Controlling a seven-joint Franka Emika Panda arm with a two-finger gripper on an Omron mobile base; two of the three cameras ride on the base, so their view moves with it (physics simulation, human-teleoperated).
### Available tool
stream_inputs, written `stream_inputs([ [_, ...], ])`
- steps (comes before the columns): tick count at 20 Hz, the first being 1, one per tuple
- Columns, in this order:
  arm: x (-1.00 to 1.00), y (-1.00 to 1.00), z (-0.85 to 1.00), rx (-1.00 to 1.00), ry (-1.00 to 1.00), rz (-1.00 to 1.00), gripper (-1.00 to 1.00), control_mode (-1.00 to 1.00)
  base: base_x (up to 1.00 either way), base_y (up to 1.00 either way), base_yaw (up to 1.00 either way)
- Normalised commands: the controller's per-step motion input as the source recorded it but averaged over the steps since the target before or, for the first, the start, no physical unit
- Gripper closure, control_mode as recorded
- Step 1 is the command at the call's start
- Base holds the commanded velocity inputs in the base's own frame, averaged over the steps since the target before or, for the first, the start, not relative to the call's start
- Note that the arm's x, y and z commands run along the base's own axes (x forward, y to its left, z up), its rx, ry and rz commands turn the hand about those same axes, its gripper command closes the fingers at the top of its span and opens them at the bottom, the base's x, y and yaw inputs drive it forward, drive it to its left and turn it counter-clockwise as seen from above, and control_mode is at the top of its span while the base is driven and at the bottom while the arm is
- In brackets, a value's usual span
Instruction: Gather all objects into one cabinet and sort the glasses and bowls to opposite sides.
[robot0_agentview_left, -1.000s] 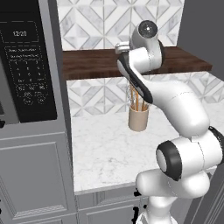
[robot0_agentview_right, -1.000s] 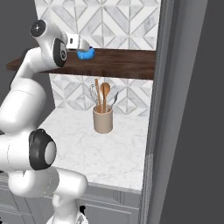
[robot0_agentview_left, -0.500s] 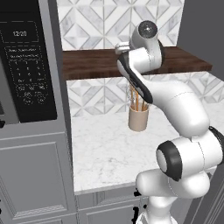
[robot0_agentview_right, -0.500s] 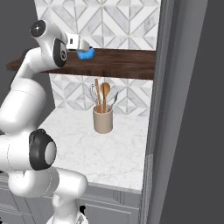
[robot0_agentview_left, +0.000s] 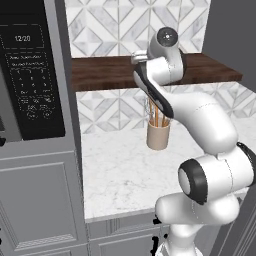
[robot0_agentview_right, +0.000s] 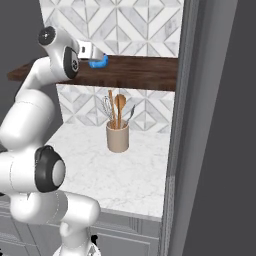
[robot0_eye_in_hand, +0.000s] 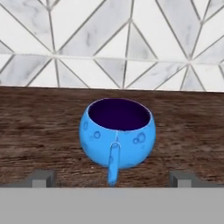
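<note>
Upright, blue cup (robot0_eye_in_hand: 117, 133) sits just ahead of open hand (robot0_eye_in_hand: 112, 178).

Flat, even rendered light — soft shadows, slight blur.

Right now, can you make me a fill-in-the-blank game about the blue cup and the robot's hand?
1. The blue cup stands on a dark ____ shelf.
2. The cup's handle points ____ the gripper.
3. The gripper's two fingers are ____, with the cup still ahead of them.
4. The tan holder on the white counter holds wooden ____.

Missing words: wooden; toward; open; utensils
</note>
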Motion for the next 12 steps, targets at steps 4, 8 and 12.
stream_inputs([
  [4, 0.24, -0.01, 0.00, 0.00, 0.00, 0.00, -1.00, -1.00, 0.00, 0.00, 0.00],
  [8, 0.13, 0.00, 0.00, 0.00, 0.00, 0.00, -1.00, -1.00, 0.00, 0.00, 0.00],
  [12, 0.13, 0.00, -0.04, 0.00, 0.00, 0.00, -1.00, -1.00, 0.00, 0.00, 0.00],
])
